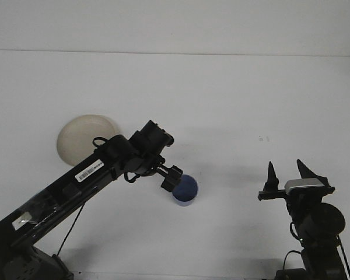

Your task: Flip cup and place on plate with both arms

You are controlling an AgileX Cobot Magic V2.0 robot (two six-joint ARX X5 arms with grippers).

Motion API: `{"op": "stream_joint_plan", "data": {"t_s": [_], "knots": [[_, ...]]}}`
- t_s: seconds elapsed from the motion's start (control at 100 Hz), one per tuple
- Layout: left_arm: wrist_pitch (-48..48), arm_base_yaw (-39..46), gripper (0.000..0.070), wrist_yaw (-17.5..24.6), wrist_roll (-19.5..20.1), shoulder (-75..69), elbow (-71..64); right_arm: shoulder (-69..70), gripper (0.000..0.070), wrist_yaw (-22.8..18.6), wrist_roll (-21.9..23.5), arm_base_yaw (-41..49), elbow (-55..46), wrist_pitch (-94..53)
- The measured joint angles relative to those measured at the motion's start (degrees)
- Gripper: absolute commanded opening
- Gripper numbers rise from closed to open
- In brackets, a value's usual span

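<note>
A blue cup [186,191] stands on the white table near the middle front; from above I see its round blue top and a strip of its side. My left gripper [170,178] reaches out from the left, and its tip overlaps the cup's left edge in this view. A cream plate [81,135] lies at the left, its lower right part hidden behind the left arm. At the front right my right gripper [287,172] stands open, pointing up, with nothing between its fingers, well to the right of the cup.
The white table's far edge [175,52] meets a pale wall at the back. The left arm's long link [76,181] crosses the table diagonally from the front left corner. Cables hang under both arms at the front.
</note>
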Motion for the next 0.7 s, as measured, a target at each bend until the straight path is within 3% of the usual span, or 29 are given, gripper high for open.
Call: {"op": "stream_joint_plan", "data": {"t_s": [0.7], "knots": [[0.11, -2.56, 0.0589, 0.24, 1.53, 12.70, 2.67, 0.00, 0.0512, 0.00, 0.00, 0.00, 0.00, 0.00]]}}
